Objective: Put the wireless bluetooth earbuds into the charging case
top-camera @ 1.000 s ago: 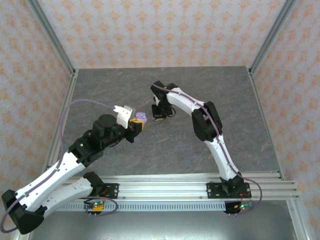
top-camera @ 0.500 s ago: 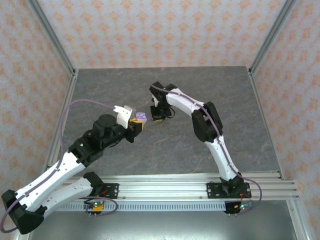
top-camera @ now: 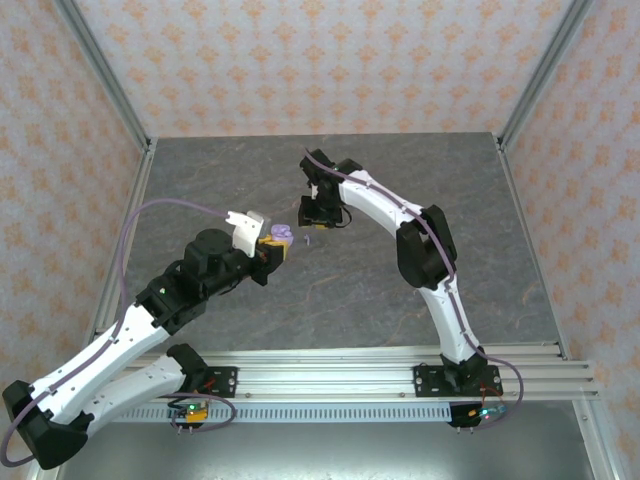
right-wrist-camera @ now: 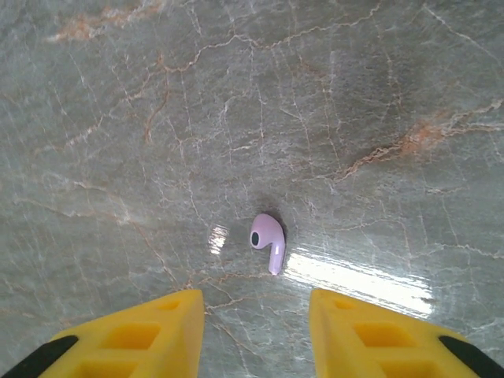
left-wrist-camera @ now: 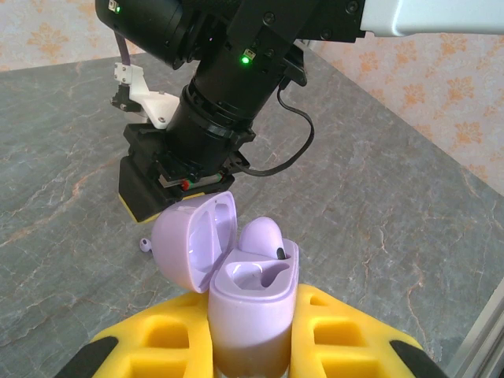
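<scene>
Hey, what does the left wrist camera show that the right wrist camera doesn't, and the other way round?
Left wrist: the open lilac charging case clamped in the left gripper, with one earbud seated in it and the other slot empty, and the right arm beyond.
Right wrist: the right gripper, fingers apart and holding nothing.
Both: the grey marble table and a loose lilac earbud lying on it.
</scene>
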Available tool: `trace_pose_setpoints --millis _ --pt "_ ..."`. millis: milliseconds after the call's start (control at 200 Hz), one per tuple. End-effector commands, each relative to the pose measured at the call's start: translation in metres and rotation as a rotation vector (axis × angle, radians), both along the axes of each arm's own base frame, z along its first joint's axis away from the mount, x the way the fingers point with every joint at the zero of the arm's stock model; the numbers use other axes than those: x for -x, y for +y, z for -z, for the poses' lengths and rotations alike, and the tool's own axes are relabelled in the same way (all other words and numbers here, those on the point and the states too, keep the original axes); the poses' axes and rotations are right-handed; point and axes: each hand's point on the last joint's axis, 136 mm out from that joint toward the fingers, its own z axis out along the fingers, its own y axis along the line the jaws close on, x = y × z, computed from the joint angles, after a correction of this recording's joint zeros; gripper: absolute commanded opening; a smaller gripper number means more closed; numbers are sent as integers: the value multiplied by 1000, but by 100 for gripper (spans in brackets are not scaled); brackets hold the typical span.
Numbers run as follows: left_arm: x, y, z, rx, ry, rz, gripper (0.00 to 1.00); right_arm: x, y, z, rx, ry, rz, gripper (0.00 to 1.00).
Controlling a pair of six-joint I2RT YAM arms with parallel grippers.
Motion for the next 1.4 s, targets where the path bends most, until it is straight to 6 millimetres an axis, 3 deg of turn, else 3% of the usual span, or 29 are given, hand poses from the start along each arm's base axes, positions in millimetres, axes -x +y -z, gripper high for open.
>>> trace_pose_setpoints --millis 0,245,1396 --pt "-2 4 -6 6 -32 -24 17 -6 6 -2 32 -27 82 41" --pt "-2 5 -6 -1 -36 -25 16 -6 5 14 125 -14 106 41" --pt "0 8 -7 2 -42 -29 16 4 11 65 234 66 70 34"
